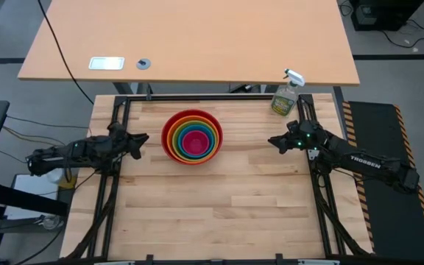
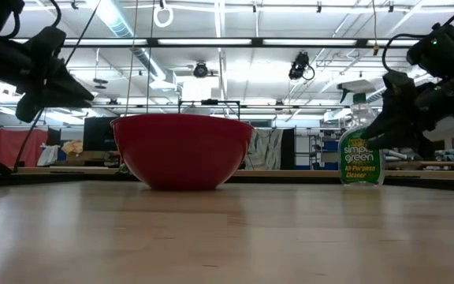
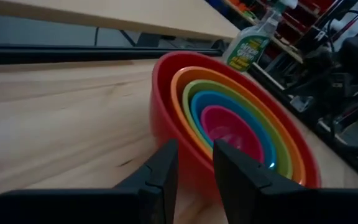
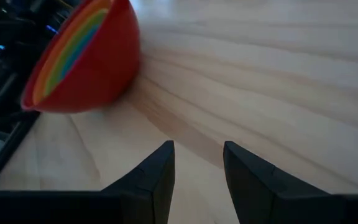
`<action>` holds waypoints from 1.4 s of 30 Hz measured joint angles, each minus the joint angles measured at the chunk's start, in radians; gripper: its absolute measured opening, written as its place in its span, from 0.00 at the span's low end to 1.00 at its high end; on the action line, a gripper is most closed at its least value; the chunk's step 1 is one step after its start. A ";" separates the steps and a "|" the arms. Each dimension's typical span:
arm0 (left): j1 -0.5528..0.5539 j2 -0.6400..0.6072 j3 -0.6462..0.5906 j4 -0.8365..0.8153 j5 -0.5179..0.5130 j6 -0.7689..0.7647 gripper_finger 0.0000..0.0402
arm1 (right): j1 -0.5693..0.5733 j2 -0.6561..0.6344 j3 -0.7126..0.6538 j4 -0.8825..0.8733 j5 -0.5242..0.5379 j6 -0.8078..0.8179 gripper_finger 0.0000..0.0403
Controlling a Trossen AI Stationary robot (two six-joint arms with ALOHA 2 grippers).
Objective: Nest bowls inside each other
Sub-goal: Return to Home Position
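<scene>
Five bowls (image 1: pixel 192 138) sat nested mid-table, pink innermost, red outermost. I judged left gripper (image 1: pixel 143 141) nearer, just beside stack; right gripper (image 1: pixel 272 142) farther off opposite. Both narrowly parted, empty, pointed at stack.

The left arm (image 1: pixel 72 153) sits folded at its own side, its left end effector (image 1: pixel 140 138) pointing inward with fingers (image 3: pixel 160 180) slightly parted and empty, while the right arm (image 1: pixel 359 162) mirrors it, the right end effector (image 1: pixel 274 140) likewise parted, empty and well apart from the other.
</scene>
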 joint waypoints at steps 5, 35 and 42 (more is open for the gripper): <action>0.000 0.000 0.000 -0.050 -0.005 -0.011 0.25 | -0.002 0.000 0.000 -0.026 0.000 -0.001 0.36; 0.000 0.002 0.000 -0.065 -0.003 -0.042 0.08 | -0.100 -0.092 0.000 -0.019 0.031 -0.108 0.30; 0.000 0.002 0.000 -0.065 -0.003 -0.039 0.09 | -0.100 -0.092 0.000 -0.019 0.031 -0.108 0.30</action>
